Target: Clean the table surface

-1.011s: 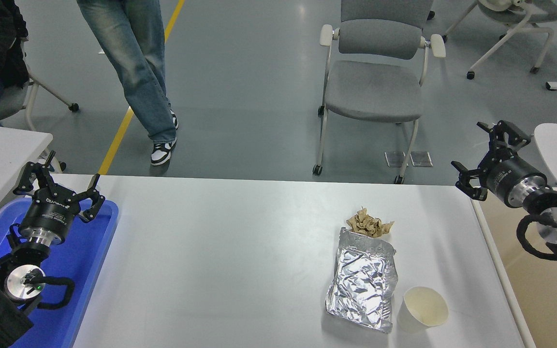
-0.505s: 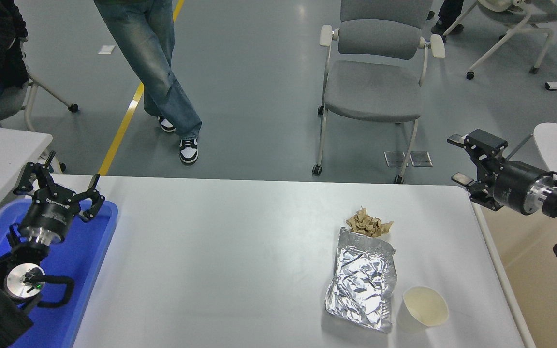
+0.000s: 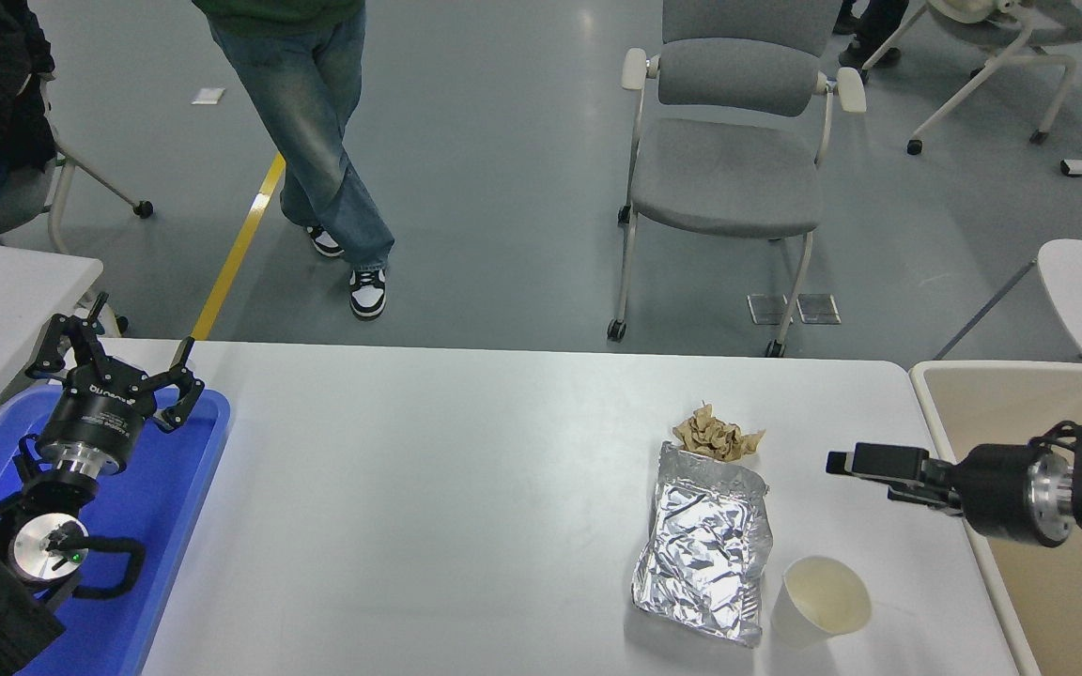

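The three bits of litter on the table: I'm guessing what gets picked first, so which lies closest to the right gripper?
The crumpled brown paper and the white paper cup lie about equally close to the right gripper, too close to call. The foil bag is farther left.

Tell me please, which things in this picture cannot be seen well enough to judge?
- Right gripper, head view: seen edge-on, so open or shut cannot be told.
- Blue tray: partly hidden by the left gripper and its arm, and cut off by the picture's edge.
- Foil bag: contents hidden.
- Table surface: near edge cut off at the bottom.
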